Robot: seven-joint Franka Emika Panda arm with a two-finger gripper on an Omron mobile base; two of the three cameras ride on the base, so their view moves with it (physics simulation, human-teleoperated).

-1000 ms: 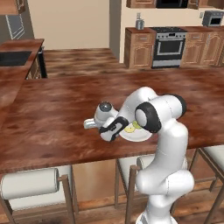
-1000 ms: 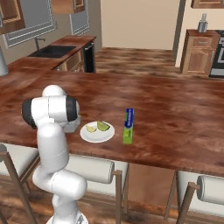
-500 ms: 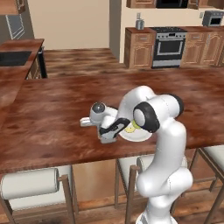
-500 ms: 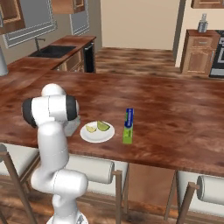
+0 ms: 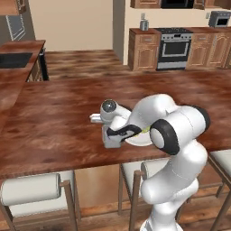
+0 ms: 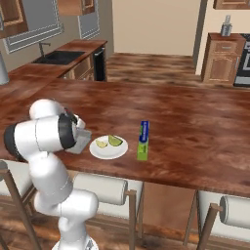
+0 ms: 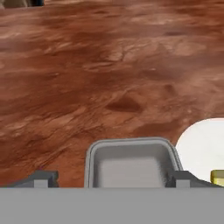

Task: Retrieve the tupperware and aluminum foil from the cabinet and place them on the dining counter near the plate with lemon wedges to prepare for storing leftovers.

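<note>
The gripper [image 7: 111, 178] has opened within the last second: in the hand view its two finger tips [image 7: 41, 179] now stand wide, one on each side of the tupperware [image 7: 131, 162], clear of its walls rather than pressed against them. A second ago the hand was clamped around the container at much the same spot. Reading: the tupperware is released, not held. It sits upright and empty on the dining counter [image 5: 54, 117], close to the near edge. In the right base view the container [image 6: 79, 141] lies just beside the plate with lemon wedges [image 6: 109, 147], on the side away from the aluminum foil [image 6: 143, 139]. Whether container and plate touch I cannot tell; in the hand view the white plate rim [image 7: 202, 144] appears to meet the container rim. The foil carton stands upright on the counter just beside the plate, green end down, unchanged over the second. In the left base view the wrist [image 5: 118, 131] has risen slightly and hangs low over the container [image 5: 111, 140]. Judgement: both task items now rest on the dining counter flanking the plate, so the placing looks essentially done. What remains is probably a clean, straight withdrawal so the open fingers do not nudge the light container.
</note>
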